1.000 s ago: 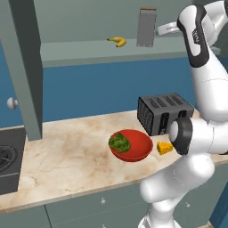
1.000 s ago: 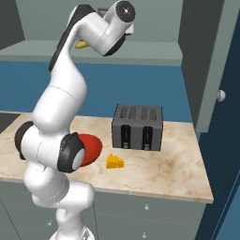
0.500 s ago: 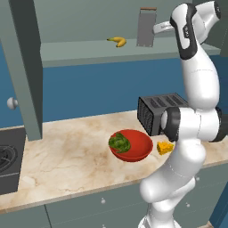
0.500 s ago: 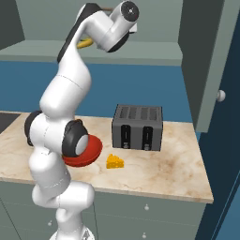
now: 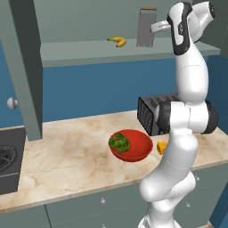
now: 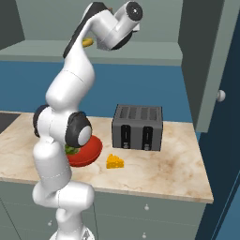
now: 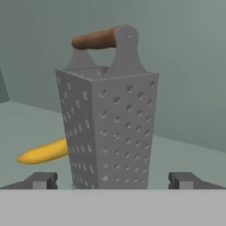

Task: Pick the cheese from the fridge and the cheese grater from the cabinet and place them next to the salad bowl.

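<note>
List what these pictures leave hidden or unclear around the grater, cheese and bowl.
- Cheese grater: base hidden behind the gripper's own grey body in the hand view; whether the open gripper touches it is unclear.
- Banana: far end hidden behind the grater, hand view.
- Cheese: partly behind the arm, left base view.
- Salad bowl: left part hidden by the arm, right base view.

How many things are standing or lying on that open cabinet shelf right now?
2: the cheese grater stands upright toward the shelf's right, in front of the open hand; a banana lies to its left. The arm may hide more.
</note>
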